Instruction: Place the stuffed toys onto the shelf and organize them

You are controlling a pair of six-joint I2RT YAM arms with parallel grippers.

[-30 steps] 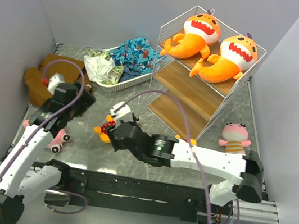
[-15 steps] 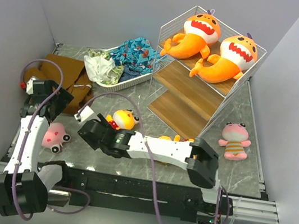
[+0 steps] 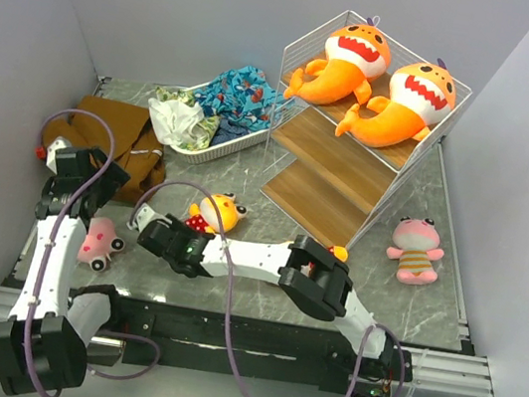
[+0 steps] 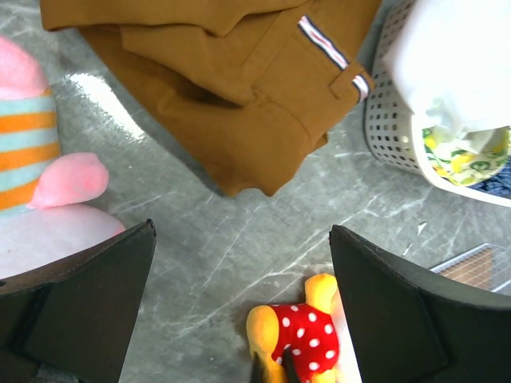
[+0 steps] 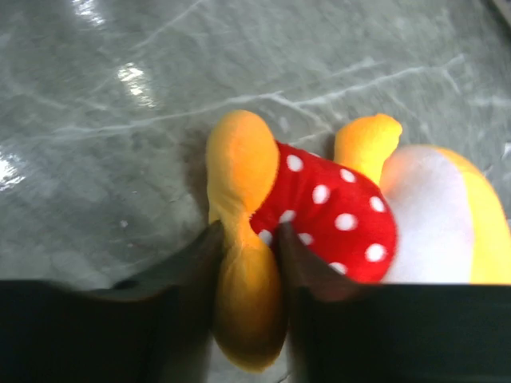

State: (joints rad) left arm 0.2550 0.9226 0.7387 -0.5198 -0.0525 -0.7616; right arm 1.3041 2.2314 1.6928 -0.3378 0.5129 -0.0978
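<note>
progress, as i judge it, is two toys out of six: one orange shark (image 3: 347, 60) and its twin (image 3: 409, 101) lie side by side on the top plank of the shelf (image 3: 319, 202), far ahead of both hands, and the lower planks are bare. the rest sit on the surface (image 3: 428, 310). the right hand (image 5: 247, 235) is down on the doll (image 5: 335, 215) in the red spotted dress. its fingers (image 5: 307, 275) press either side of one yellow leg, so it is gripping the doll, which lies on the surface and is not yet lifted. the left hand (image 4: 239, 231) hangs wide open and holds nothing. a pink striped toy (image 4: 32, 159) lies just beside one of its fingers, with brown trousers (image 4: 231, 96) ahead of it. a second pink toy (image 3: 416, 248) sits far to the right of the right hand, beside the shelf. a scrap of yellow (image 3: 338, 254) shows past the right arm's elbow; it may be the other doll, but it is too hidden to tell. four toys, by my count, are left to carry over and line up.
</note>
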